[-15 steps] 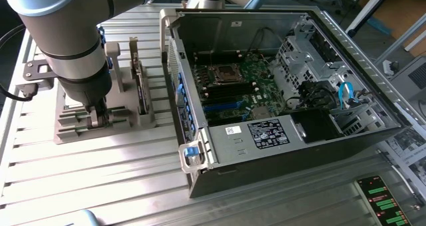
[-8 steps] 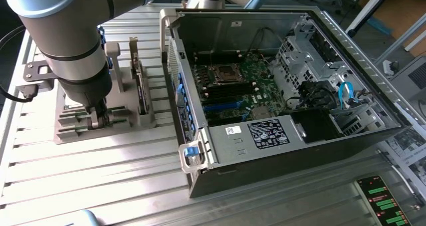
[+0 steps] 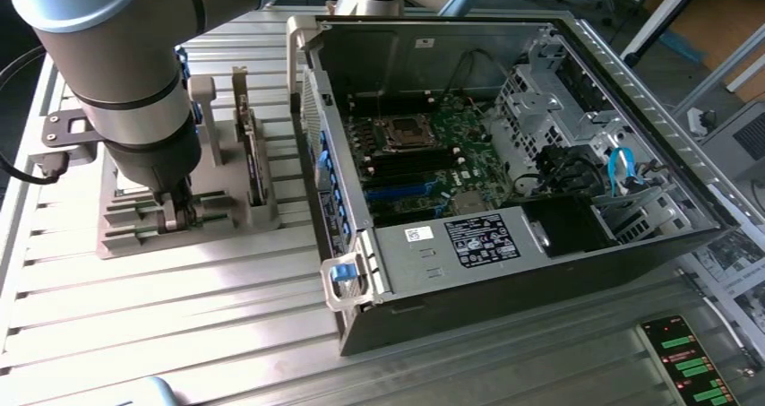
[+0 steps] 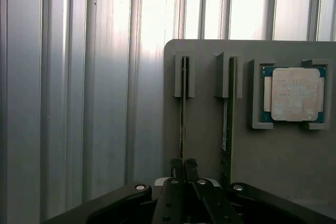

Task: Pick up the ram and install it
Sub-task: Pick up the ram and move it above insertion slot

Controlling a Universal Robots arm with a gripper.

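The ram (image 4: 182,103) stands on edge in a slot of the grey holder (image 4: 210,56), seen as a thin dark line. My gripper (image 4: 182,164) sits over its middle, and both fingertips (image 4: 175,164) press against the stick's two faces. A second thin stick (image 4: 226,121) stands in the neighbouring slot. In the exterior view the gripper (image 3: 182,216) reaches down into the grey holder (image 3: 132,231) on the exterior view's left, beside the open computer case (image 3: 502,155) with its motherboard (image 3: 431,155).
A square silver processor chip (image 4: 294,94) lies in a pocket of the holder. A wider expansion card (image 3: 251,155) stands upright in the holder near the case wall. The ribbed metal table (image 3: 179,316) stretches around. A panel with green lights (image 3: 693,357) sits at the lower right.
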